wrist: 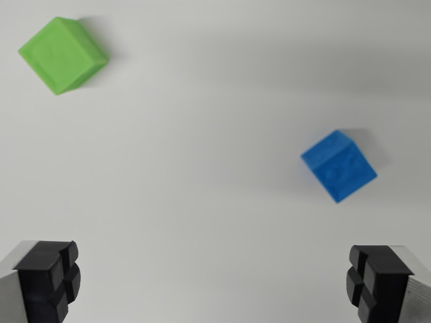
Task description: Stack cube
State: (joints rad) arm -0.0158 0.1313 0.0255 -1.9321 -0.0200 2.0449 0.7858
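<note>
Here the pincer (215, 286) is wide apart and holds nothing; the blue cube (338, 166) sits on the white table (202, 168) at three o'clock, the green cube (62, 54) at ten o'clock; both look light and hard, so pinch two flat sides.

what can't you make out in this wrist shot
- Hand: the wrist view's bottom edge cuts off both black-padded fingers, so the body above them is unseen.
- Green plastic cube: its underside and far faces are hidden by the cube itself.
- Blue plastic cube: the raised marks on its top are too blurred to read.
</note>
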